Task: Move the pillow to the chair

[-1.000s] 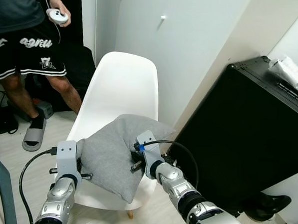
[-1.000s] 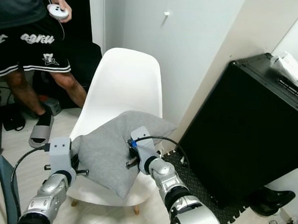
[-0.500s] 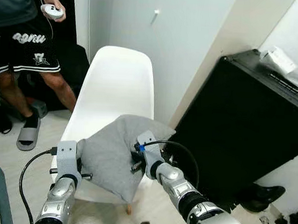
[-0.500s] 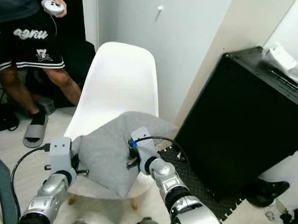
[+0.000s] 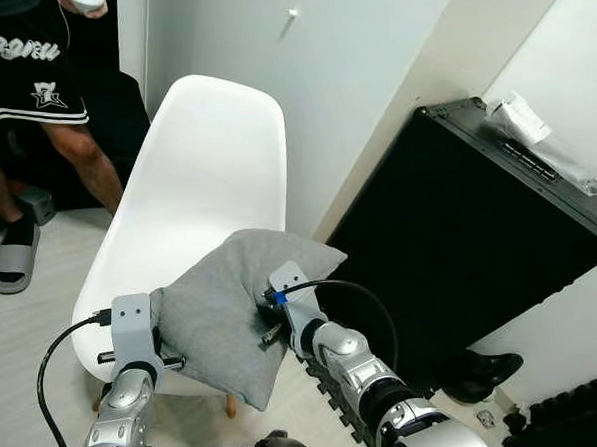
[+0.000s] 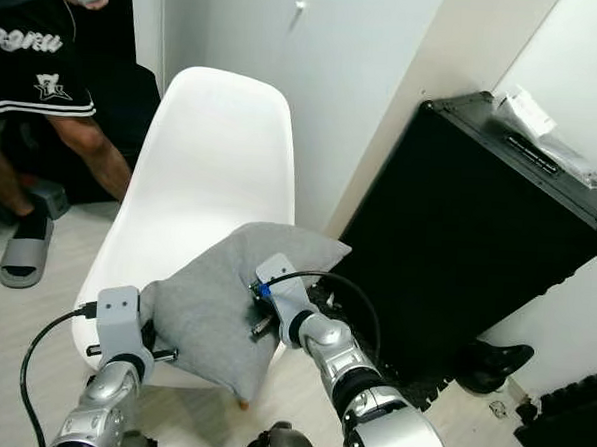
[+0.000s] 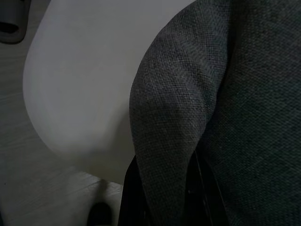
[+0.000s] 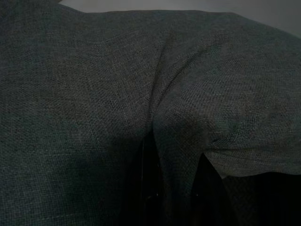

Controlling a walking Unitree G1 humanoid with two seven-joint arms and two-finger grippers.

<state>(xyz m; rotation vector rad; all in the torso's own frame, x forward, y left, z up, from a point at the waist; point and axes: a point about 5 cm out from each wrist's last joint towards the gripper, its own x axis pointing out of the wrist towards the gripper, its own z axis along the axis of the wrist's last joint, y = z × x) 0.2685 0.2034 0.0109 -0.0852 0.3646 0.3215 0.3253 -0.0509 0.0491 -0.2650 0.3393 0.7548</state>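
Soft grey fabric pillow (image 5: 219,314) covers both grippers' fingertips and the white plastic chair (image 5: 196,178) seat beneath. Person in black shorts (image 5: 32,54) cut off at frame edge, far beyond the left gripper (image 7: 162,188).

Grey pillow (image 5: 219,309), white chair (image 5: 196,178), black cabinet (image 5: 477,253)

Grey pillow (image 5: 219,314) over white chair (image 5: 184,208)

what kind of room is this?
Probably a small room in a home: a white chair against a white wall with a closet-like door, pale wood-look floor, and a black case in the corner.
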